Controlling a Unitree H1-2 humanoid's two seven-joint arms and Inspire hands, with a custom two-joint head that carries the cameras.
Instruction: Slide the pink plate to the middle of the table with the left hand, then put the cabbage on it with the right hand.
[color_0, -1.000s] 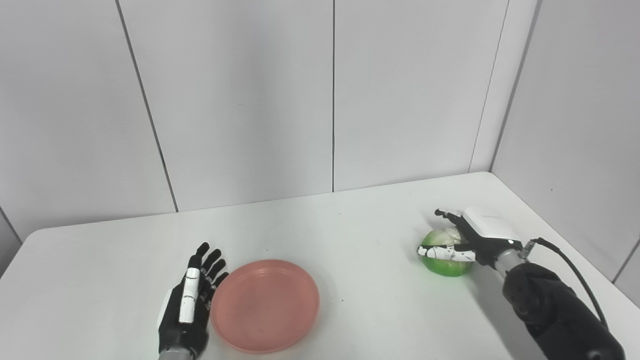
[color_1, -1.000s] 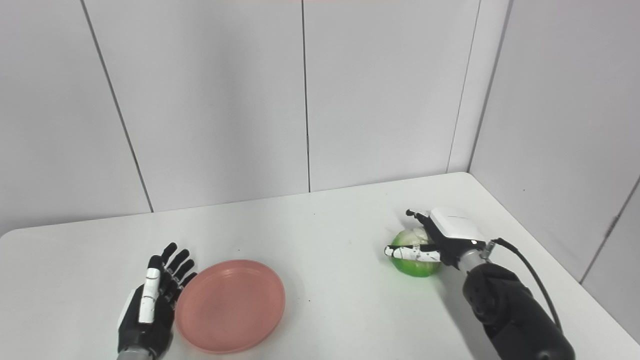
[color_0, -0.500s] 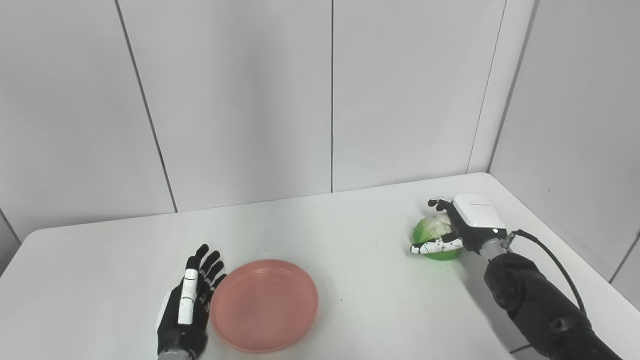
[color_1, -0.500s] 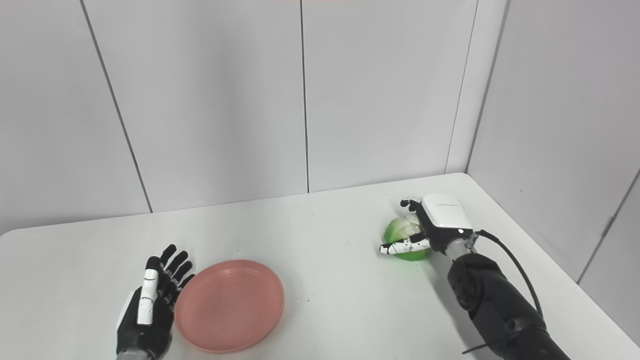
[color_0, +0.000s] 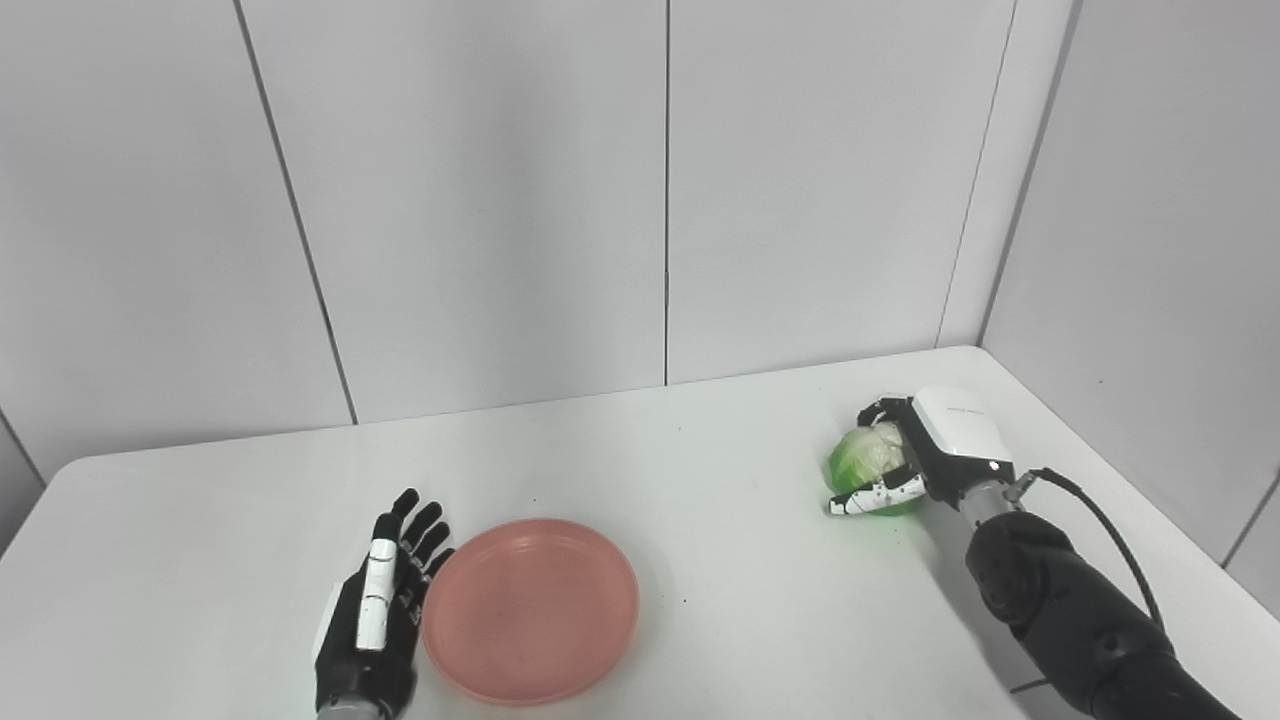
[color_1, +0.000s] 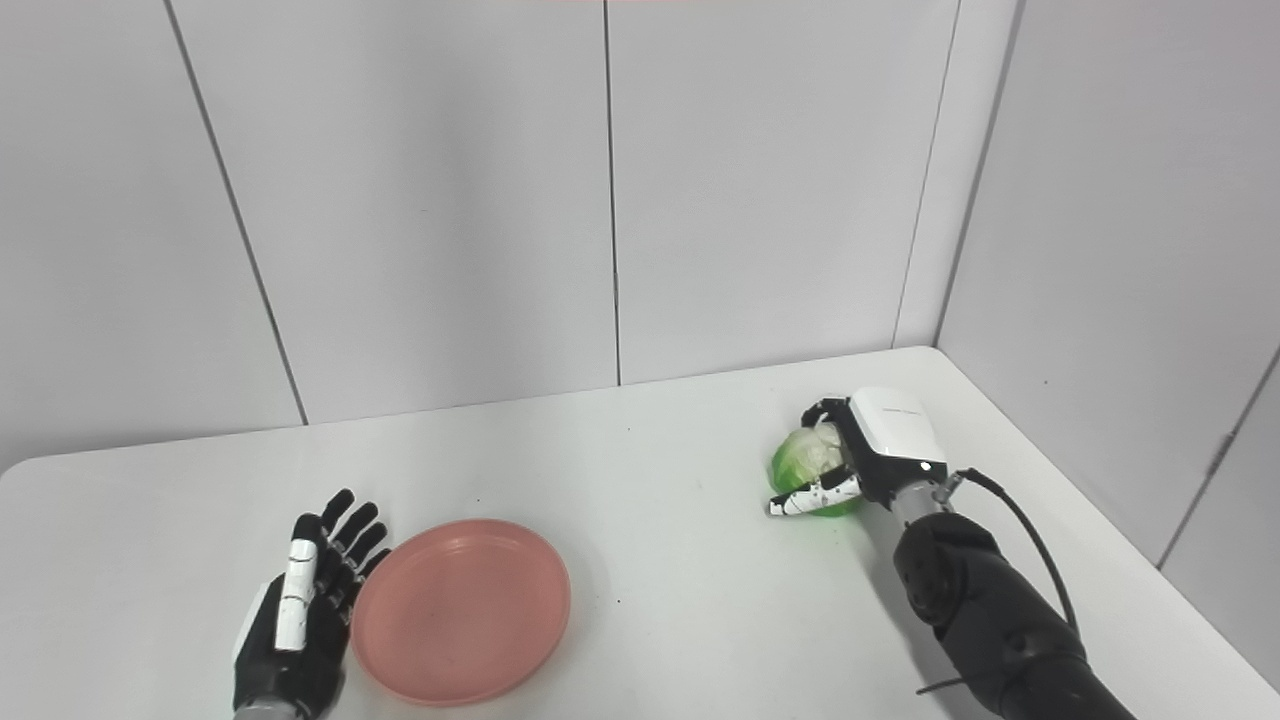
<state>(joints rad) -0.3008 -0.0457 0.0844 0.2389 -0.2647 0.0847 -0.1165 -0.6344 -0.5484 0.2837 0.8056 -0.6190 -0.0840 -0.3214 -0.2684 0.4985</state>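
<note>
The pink plate (color_0: 530, 610) lies flat on the white table (color_0: 650, 460), near its front edge and left of centre. My left hand (color_0: 375, 615) rests flat against the plate's left rim, open, with its fingers stretched out and pointing away from me. Far to the right sits the green cabbage (color_0: 862, 462) on the table. My right hand (color_0: 920, 455) is wrapped around it from the right. Its fingers (color_1: 822, 410) curl over the top and far side of the cabbage, and its thumb (color_1: 805, 500) lies along the near side.
Grey wall panels stand behind the table and along its right side, meeting in the corner at the back right. The table's right edge runs close behind my right arm (color_0: 1060, 610). Bare tabletop lies between the plate and the cabbage.
My right hand and the cabbage shifted away from me and a little left, and the fingers have curled tighter over the cabbage. The left hand and the plate stayed put.
</note>
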